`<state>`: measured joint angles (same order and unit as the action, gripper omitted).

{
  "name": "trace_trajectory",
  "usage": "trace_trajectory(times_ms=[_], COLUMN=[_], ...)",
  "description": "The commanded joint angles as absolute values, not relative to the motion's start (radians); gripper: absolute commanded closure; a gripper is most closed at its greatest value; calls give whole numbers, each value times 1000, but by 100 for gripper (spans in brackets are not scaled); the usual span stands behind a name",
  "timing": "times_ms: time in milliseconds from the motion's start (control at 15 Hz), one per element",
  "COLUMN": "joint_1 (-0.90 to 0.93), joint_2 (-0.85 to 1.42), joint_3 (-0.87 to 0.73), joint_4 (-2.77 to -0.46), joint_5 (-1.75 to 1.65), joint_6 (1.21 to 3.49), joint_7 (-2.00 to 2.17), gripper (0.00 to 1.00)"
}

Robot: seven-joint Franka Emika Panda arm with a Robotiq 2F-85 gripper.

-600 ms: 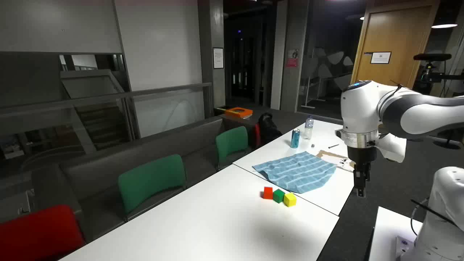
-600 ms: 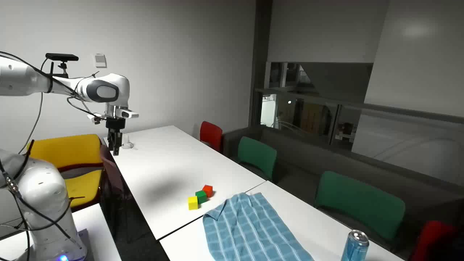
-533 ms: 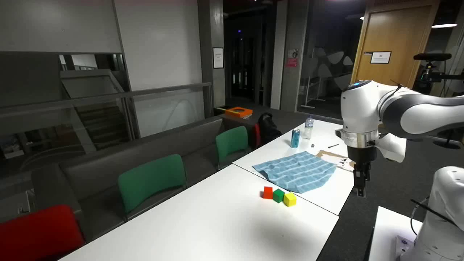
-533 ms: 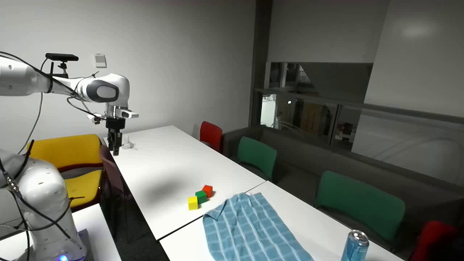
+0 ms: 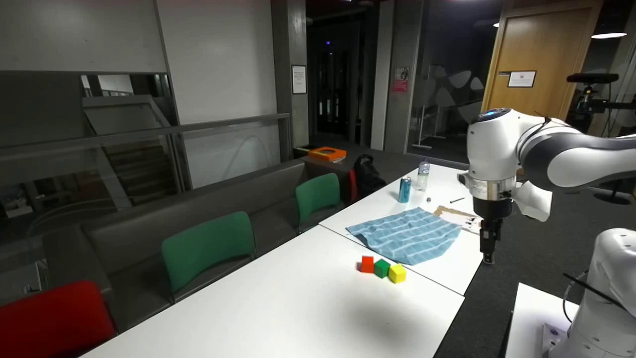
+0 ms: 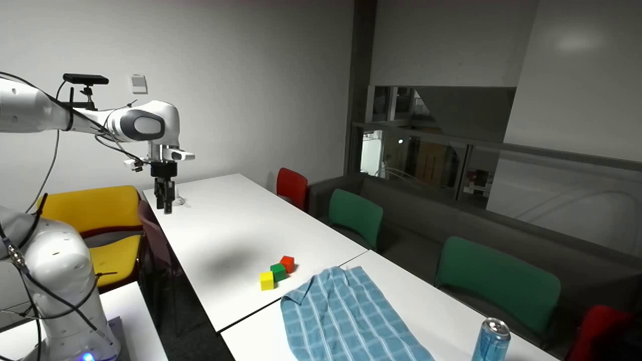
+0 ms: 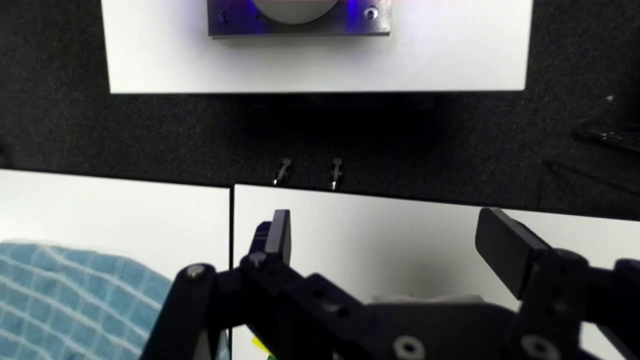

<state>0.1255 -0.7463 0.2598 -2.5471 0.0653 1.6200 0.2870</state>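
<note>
Gripper hangs with jaws spread wide, well apart from three coloured blocks

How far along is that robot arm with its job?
Done: nothing clearly; the red block, green block and yellow block sit in a row on the white table, but how they got there isn't shown. In hand: nothing; the gripper is open and empty, well apart from them. Left: apparently any handling of them, since the gripper touches nothing.
</note>
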Motion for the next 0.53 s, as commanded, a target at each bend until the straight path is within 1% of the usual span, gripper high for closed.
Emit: trace_trajectory(times_ms=[0, 267, 467], joint_1=[90, 97, 121], joint_2=[-694, -607, -517], joint_3=[247, 147, 42], joint_4=[-2509, -2501, -2495], joint_5=[-109, -231, -145], joint_6=[1706, 1934, 2135], joint_7=[206, 17, -110], gripper=[0, 0, 0])
